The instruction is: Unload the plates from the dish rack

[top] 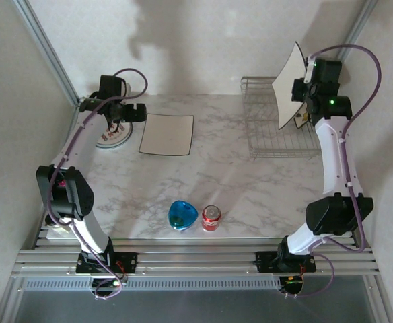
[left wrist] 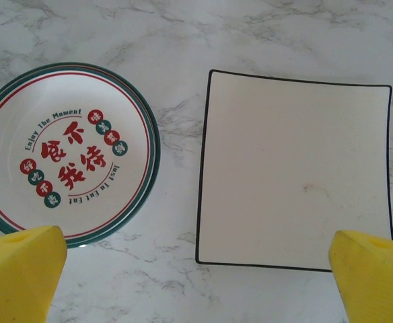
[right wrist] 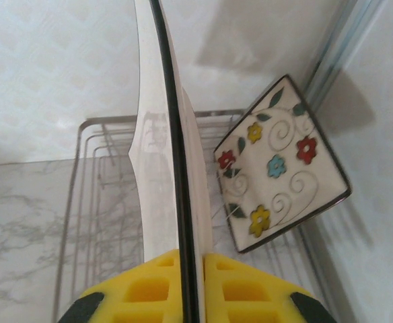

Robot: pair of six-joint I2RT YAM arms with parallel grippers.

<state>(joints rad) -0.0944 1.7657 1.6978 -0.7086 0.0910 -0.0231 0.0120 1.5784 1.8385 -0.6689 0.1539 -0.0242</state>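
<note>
White-veined marble counter (top: 250, 188) stretches out from my two bases, with pale walls closing it in on three sides. My right gripper (right wrist: 190, 286) is clenched on the rim of the held square plate (right wrist: 173, 168), which stands on edge with its dark-lined rim running straight away from my wrist camera. From above, that plate tilts over the far right part of the dish rack (top: 277, 145), which sits at the counter's far right corner. I cannot tell whether its lower corner touches the wires. Just beside it, the flowered square plate (right wrist: 280, 168) leans in the rack's far right corner, tipped on one corner against the raised wire side.

My left gripper (left wrist: 196, 276) hangs released, jaws spread wide and holding nothing, above the counter's far left corner. Below it lie the round plate (left wrist: 65, 155), with red characters and a green-and-red rim, and the flat square plate (left wrist: 294, 171); they rest side by side, apart. A blue bowl (top: 183, 215) and a red can (top: 211, 217) stand near the middle of the near edge.
</note>
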